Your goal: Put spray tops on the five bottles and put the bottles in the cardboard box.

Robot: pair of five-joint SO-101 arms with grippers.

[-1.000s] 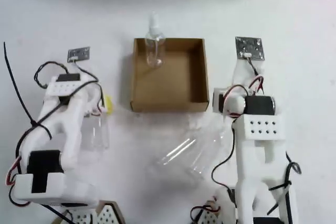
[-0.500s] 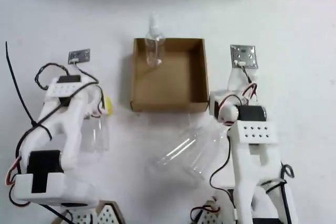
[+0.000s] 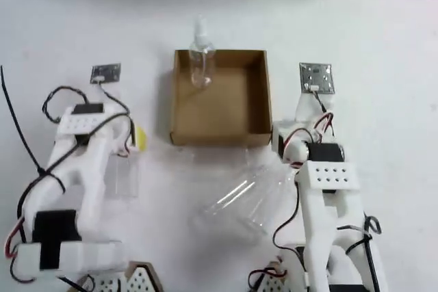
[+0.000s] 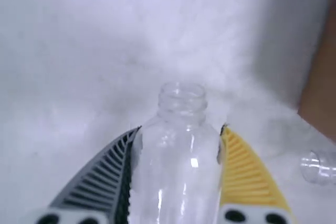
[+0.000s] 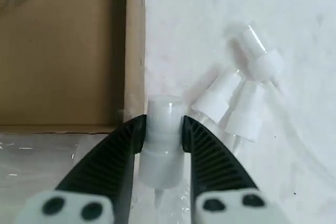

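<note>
White table (image 3: pixel 383 32) under both my arms, with the cardboard box (image 3: pixel 220 138) at its middle between them.

Change from the earlier frames:
- My right arm has pulled back toward its base and drifted in toward the box's near right corner.
- My left arm has drawn back a little too, taking its bottle along.
- The box, the bottle in it and the loose items on the table haven't shifted.

Box contents: one capped bottle (image 3: pixel 200 59), clear with a spray top on, at the far left corner.

My left gripper (image 4: pixel 179 129) has its jaws pinching an open bottle (image 4: pixel 181 98) by the body just below the neck, and the neck mouth is uncovered. This bottle is left of the box, and I can't tell if it touches the table.

My right gripper (image 5: pixel 164 120) has its jaws clamped on a white spray top (image 5: pixel 163 163), just beside the box's near right corner. Three loose spray tops (image 5: pixel 247 111) lie on the table right next to it, bunched together.

Clear loose bottles (image 3: pixel 246 196) lie on their sides in front of the box, between my arms. They overlap, so the exact count is hard to tell.
</note>
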